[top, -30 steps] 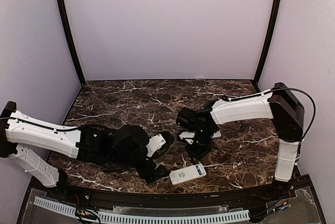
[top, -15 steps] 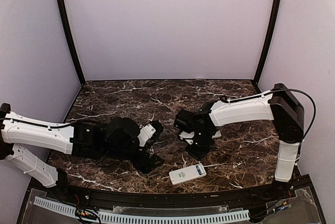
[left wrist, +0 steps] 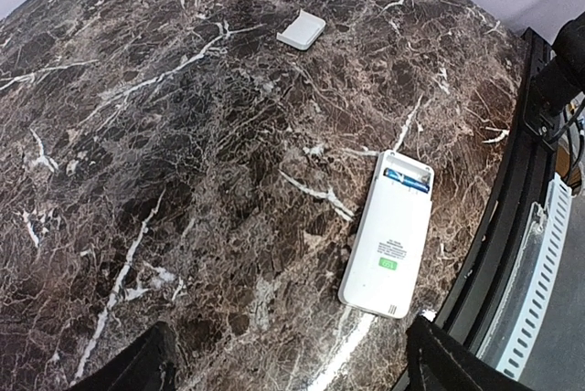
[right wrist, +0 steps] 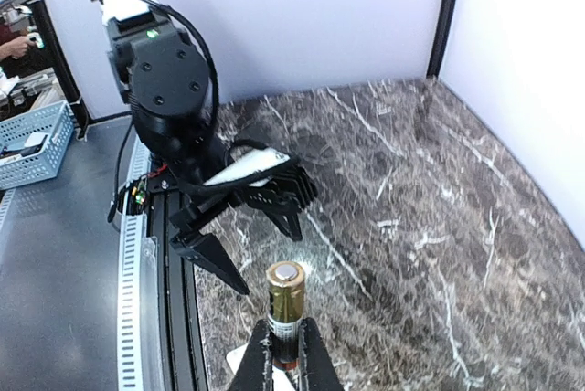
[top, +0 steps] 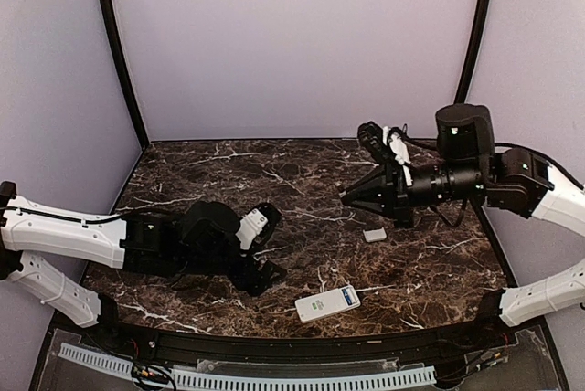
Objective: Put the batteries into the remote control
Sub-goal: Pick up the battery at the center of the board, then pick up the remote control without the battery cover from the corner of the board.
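The right hand (right wrist: 284,354) hung well above the table (top: 228,172), a little right of middle, pinched tight on a battery (right wrist: 284,304). It held only the lower end, so the coppery body and pale metal cap stood clear above the fingertips.

The remote control (top: 327,302) lay back-up near the front edge of the table, a little right of middle. Its battery bay (left wrist: 409,174) was open at the right-hand end, with a blue battery (left wrist: 408,181) showing inside. I could not tell whether the slot beside it was free. The thin white cover plate (top: 375,235) lay by itself farther back and to the right, well apart from the remote.

The left hand (top: 271,245) was spread wide and empty, low over the table just left of the remote.

To my eye the step was carrying the battery down to that bay. It would need:
- turning the battery to lie along the slot, beside the blue one;
- setting the spring end in first, then pressing it flat;
- letting go only once it was seated.

The light handset looked likely to skid on the polished marble, so bracing it with the left hand seemed wise.
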You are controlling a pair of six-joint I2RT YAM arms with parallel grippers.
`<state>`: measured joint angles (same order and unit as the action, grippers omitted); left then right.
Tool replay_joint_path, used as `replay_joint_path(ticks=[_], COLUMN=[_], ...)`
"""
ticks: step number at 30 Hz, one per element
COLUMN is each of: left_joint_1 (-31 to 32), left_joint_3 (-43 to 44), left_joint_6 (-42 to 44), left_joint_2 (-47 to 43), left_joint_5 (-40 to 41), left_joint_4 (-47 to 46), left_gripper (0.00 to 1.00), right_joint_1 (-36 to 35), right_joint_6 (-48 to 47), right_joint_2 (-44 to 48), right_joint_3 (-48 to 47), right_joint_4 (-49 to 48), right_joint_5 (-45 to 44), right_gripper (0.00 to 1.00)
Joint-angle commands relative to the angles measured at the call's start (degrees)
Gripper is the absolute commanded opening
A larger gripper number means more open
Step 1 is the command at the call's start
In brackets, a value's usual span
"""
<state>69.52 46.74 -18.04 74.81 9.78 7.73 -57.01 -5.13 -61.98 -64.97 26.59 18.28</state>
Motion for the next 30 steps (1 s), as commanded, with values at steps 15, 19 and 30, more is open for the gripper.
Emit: replay_joint_path(ticks=[15, 19, 30], left_joint_1=[-0.43, -0.43, -0.43], left_joint_3=[-1.41, -1.64, -0.96], left_joint_6=[0.83, 0.46, 0.39], left_joint_2=[-1.38, -0.78, 2.57], left_joint_5=[0.47, 1.05, 1.17], left_joint_4=[-2.23, -1.96, -0.52], left_gripper=[0.87, 0.87, 0.87], right_joint_1=[2.19, 10.18, 13.70], right_joint_6=[10.91, 25.82, 37.00], right_joint_2=[-2.21, -10.80, -18.70], right_joint_3=[-0.96, -8.34, 4.44], right_joint_4=[-0.08, 14.71, 29.78], right_joint_5=[-7.42, -9.68, -13.50], right_gripper=[0.00, 0.00, 0.00])
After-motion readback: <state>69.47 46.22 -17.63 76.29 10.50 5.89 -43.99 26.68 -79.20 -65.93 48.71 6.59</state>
